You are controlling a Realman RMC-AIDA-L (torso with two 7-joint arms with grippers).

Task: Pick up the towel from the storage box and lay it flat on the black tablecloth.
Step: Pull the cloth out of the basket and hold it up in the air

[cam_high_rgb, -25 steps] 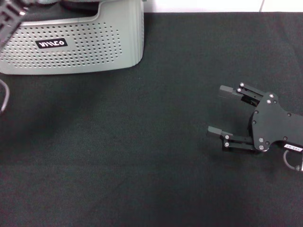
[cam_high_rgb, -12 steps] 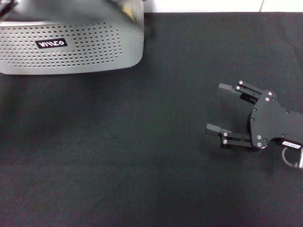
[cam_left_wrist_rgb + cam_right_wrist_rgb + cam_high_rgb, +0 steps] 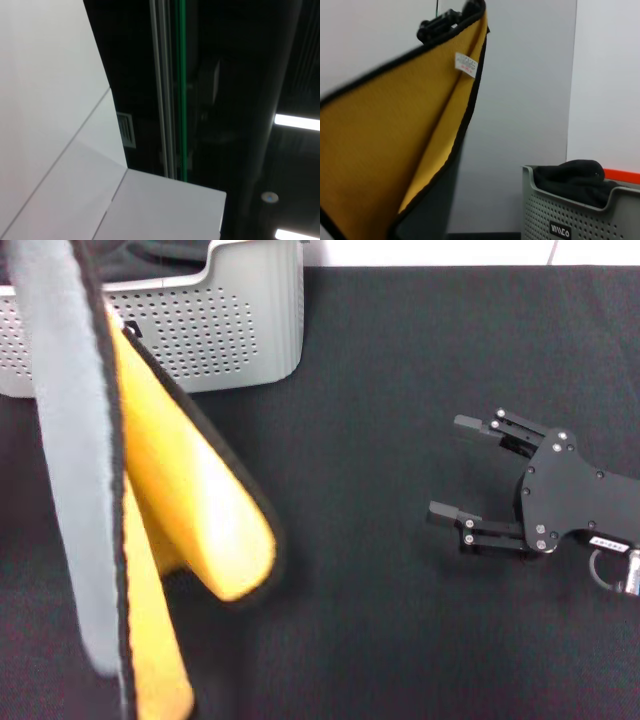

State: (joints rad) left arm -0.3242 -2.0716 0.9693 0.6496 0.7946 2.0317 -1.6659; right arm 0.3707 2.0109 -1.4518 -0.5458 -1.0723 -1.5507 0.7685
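The towel [image 3: 65, 440] hangs lifted at the left of the head view, folded, with a grey face, a yellow face and black edging. In the right wrist view the towel [image 3: 385, 135] hangs from my left gripper [image 3: 437, 24], which is shut on its top edge, high above the table. The storage box [image 3: 250, 330] stands at the back left, also seen in the right wrist view [image 3: 580, 220]. My right gripper [image 3: 446, 465] is open and empty, low over the black tablecloth [image 3: 380, 620] at the right.
A dark charcoal cloth [image 3: 575, 180] lies in the box, also at the top of the head view [image 3: 160, 255]. The left wrist view shows only wall and ceiling. A white wall runs behind the table's far edge.
The towel has come up out of the box and now hangs in front of the head camera at the left. My right gripper has shifted slightly to the left, still open.
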